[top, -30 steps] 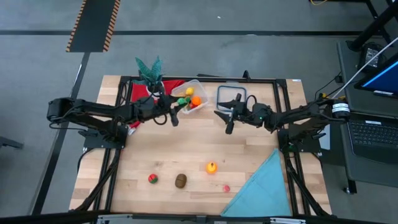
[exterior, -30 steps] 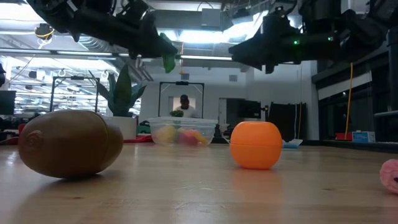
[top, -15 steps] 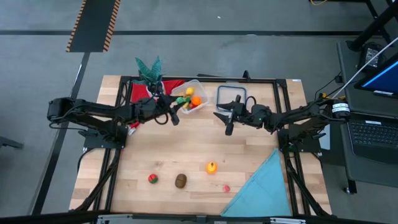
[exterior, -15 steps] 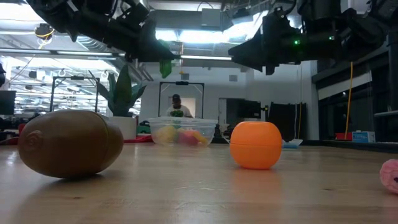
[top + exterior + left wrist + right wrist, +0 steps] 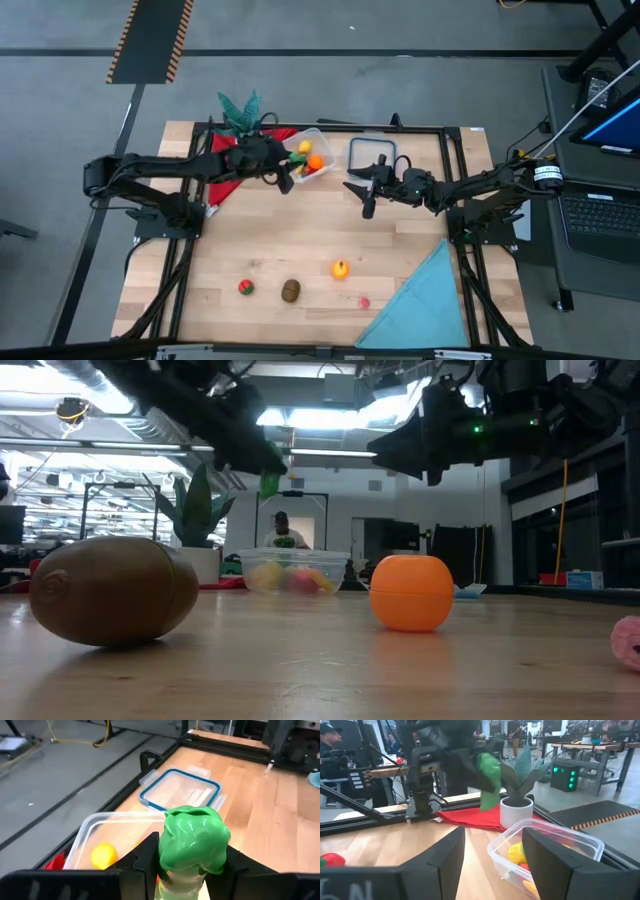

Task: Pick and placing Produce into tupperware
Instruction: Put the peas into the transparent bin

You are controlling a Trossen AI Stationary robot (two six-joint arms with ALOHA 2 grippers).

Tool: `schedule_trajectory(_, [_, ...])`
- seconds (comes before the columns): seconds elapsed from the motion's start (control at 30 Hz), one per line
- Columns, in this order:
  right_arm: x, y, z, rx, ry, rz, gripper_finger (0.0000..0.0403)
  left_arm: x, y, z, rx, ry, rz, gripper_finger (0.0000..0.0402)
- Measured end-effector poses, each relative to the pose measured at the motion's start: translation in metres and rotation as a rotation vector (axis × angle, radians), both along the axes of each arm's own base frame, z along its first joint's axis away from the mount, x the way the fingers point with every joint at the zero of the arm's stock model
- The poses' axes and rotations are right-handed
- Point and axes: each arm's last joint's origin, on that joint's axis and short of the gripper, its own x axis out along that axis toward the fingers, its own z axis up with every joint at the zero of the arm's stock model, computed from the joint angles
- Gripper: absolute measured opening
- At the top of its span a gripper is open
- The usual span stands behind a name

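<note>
Left gripper [image 5: 192,870] shifted toward tupperware [image 5: 309,152] since earlier frame, clamped on green vegetable [image 5: 193,838]. Right gripper [image 5: 366,193] unmoved, fingers apart.

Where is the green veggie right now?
The green veggie is pinched in the left tool, up in the air by the clear box at the table's far side, near the potted plant.

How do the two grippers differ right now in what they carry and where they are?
The left gripper is shut on a green vegetable and is above the tupperware; the right gripper is open, holds nothing, and hangs above bare table near the lid. The left points at the container, the right away from the lid. Both hang clear of the tabletop.
</note>
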Motion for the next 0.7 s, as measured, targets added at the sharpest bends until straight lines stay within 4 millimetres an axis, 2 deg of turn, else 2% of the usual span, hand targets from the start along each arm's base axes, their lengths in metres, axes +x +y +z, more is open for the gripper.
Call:
schedule_trajectory(0.17, [0.0, 0.001, -0.001, -0.001, 0.006, 0.018, 0.02, 0.017, 0.018, 0.011, 0.002, 0.127, 0.001, 0.0113])
schedule_trajectory(0.5, [0.0, 0.0, -0.006, -0.002, 0.064, 0.019, 0.02, 0.043, 0.06, 0.029, -0.039, 0.2, -0.062, 0.0113])
schedule_trajectory(0.7, [0.0, 0.0, -0.006, -0.022, 0.07, 0.02, 0.02, 0.052, 0.077, 0.027, -0.066, 0.272, -0.078, 0.0113])
